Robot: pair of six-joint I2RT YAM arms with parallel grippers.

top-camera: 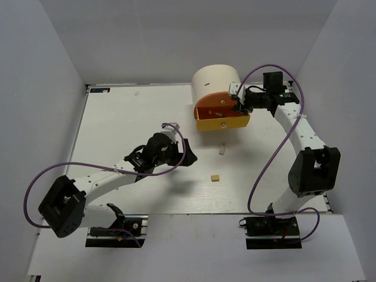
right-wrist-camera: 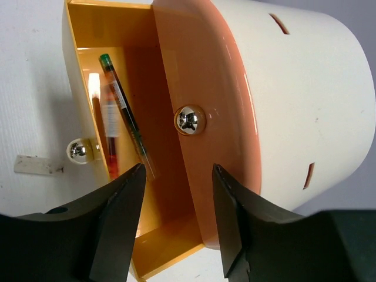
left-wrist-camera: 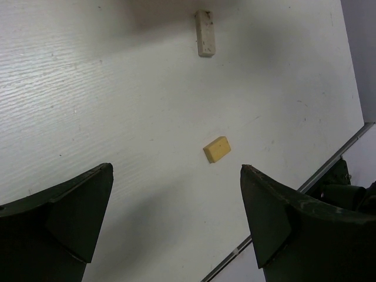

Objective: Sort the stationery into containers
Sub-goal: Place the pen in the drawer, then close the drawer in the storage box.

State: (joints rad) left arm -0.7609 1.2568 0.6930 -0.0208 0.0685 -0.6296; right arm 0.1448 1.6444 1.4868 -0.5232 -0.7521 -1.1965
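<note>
The cream drum organiser (top-camera: 216, 78) stands at the back of the table, its yellow drawer (top-camera: 223, 124) pulled open. In the right wrist view the drawer (right-wrist-camera: 111, 23) holds a thin pen with a green end (right-wrist-camera: 124, 114) and a blurred reddish one (right-wrist-camera: 109, 138). My right gripper (top-camera: 238, 107) is open and empty, its jaws (right-wrist-camera: 176, 173) just short of the orange drawer front (right-wrist-camera: 200, 70) and its chrome knob (right-wrist-camera: 190, 120). My left gripper (top-camera: 187, 154) is open and empty (left-wrist-camera: 176, 170) above the table. A tan eraser (left-wrist-camera: 217, 149) lies just ahead of it, a whitish eraser (left-wrist-camera: 204, 33) farther on.
The tan eraser (top-camera: 215, 177) and whitish eraser (top-camera: 222, 150) lie on the white table (top-camera: 129, 117) in front of the organiser. The yellow drawer's knob (right-wrist-camera: 79, 150) faces the whitish eraser (right-wrist-camera: 35, 165). Grey walls enclose the table on three sides.
</note>
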